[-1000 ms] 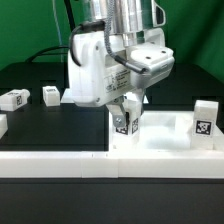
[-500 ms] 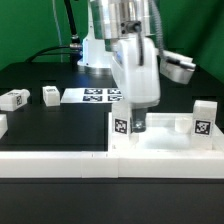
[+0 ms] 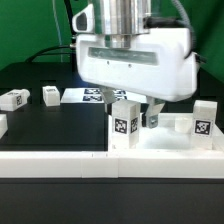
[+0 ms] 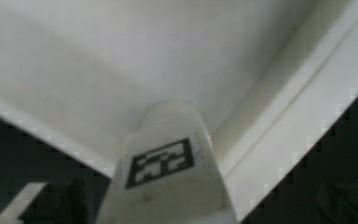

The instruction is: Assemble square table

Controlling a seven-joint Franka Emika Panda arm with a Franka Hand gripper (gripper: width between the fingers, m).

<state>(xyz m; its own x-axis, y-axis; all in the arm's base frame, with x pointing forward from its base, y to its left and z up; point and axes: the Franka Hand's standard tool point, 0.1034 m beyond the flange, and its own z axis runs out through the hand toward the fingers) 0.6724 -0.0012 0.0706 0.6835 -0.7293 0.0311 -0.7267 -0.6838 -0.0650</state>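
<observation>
Released, its fingers spread clear, the end effector [image 3: 136, 112] hangs over an upright leg [image 3: 124, 126] at the exterior view's left end of the top [image 3: 165, 150] on the desk [image 3: 45, 125]. Seating the leg likely needs a centred grasp and level, steady turns.

Short white leg [image 3: 125, 126] looks like smooth matt plastic, its black-and-white tag [image 4: 158, 163] paper-ish. White square tray-like top [image 3: 170, 146] is the same matt plastic. Black tabletop [image 3: 40, 125] at 9 o'clock is dull, and the arm's white casing [image 3: 135, 62] shines a bit.
</observation>
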